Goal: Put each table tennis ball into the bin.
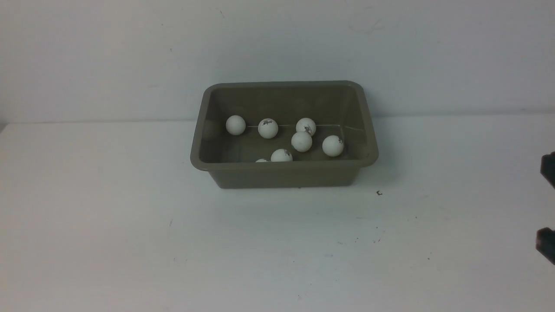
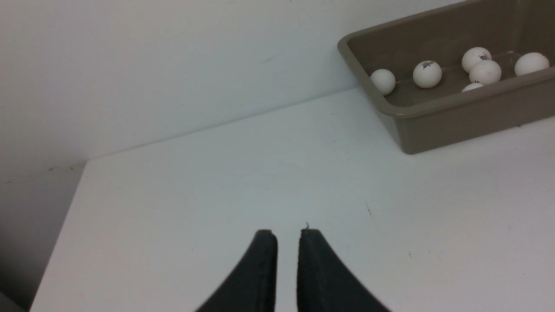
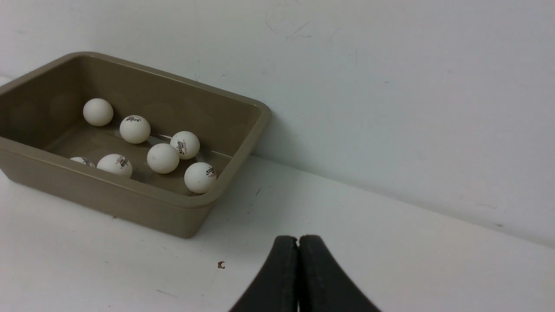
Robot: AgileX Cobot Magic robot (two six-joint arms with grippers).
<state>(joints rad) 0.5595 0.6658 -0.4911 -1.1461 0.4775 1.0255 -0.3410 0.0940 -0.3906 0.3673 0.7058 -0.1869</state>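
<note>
Behind near rim [image 1: 282, 164], seventh ball [image 3: 80, 161].

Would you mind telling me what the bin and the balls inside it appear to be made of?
The bin looks like moulded plastic with a smooth, slightly satin taupe finish: rounded corners, a flared rim and soft highlights on the walls. The table tennis balls seem to be thin matte white plastic, evenly dull, several with small printed logos; the exact plastic cannot be told.

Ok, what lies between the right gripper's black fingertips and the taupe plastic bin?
Only bare white tabletop with a small dark speck, seen in the right wrist view, separates the right gripper from the taupe plastic bin.
</note>
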